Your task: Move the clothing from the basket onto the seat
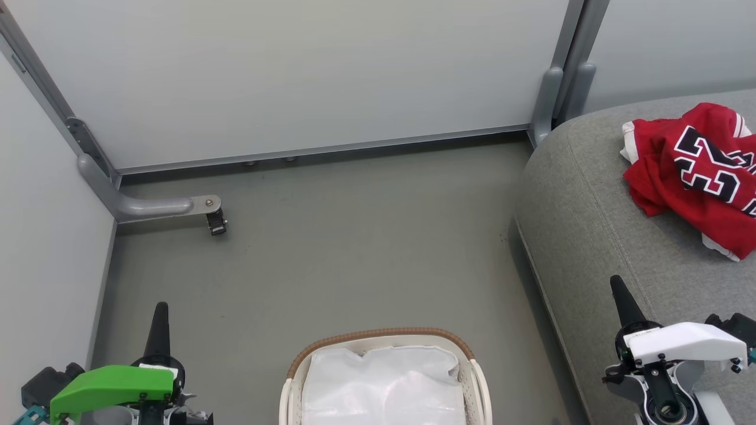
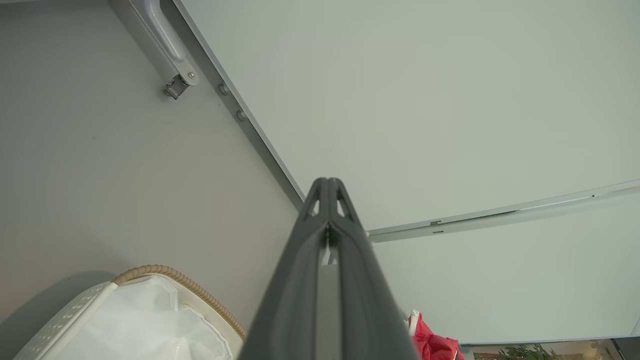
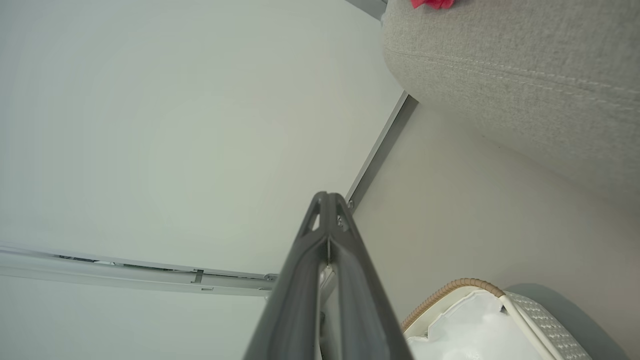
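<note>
The basket [image 1: 378, 335] stands on the grey floor [image 1: 354, 236] at the bottom edge, its white liner [image 1: 384, 383] showing inside. Open floor runs from it to the pale wall panels [image 1: 295, 77]. The seat [image 1: 590, 224] rounds off just to its right. The red clothing [image 1: 697, 171] lies crumpled on the seat, cut by the frame edge, so 1 garment or 2 is unclear. The left gripper [image 1: 160, 310] and right gripper [image 1: 616, 283] flank the basket, fingers pressed together, holding nothing.
</note>
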Controlling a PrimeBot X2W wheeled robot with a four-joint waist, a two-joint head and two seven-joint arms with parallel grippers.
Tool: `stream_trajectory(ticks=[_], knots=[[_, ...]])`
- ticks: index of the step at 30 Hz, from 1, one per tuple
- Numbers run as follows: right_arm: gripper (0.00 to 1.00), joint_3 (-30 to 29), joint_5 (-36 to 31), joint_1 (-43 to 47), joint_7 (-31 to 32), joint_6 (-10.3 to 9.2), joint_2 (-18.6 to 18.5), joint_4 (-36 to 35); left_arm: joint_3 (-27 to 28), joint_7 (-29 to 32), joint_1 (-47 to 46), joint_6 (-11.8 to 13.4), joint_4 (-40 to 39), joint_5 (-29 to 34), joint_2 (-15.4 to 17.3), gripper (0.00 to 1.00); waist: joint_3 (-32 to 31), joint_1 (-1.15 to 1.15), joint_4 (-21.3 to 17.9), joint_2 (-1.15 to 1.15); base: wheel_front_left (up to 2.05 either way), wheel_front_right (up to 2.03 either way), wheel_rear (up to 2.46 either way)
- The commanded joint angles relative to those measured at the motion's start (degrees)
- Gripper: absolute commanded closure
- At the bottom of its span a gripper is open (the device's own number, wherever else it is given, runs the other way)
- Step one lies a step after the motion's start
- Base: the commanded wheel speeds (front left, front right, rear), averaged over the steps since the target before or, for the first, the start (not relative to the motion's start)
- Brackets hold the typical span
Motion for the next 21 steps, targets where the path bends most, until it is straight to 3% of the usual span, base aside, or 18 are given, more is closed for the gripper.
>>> stream_trajectory(ticks=[1,21], knots=[[1.0,-0.2,1.6,0.4,0.4,-0.03,-0.4,-0.8,0.3,0.4,-1.3,-0.1,-0.7,-1.5,0.1,1.0,0.0,0.0,0.0,0.0,0.0,0.0,0.0],[1.0,-0.9,11.5,0.7,3.0,-0.04,-0.5,-2.3,1.0,2.9,-2.0,-0.1,-2.1,-10.6,-0.1,1.0,-0.2,0.0,-0.3,0.0,0.0,0.0,0.0]])
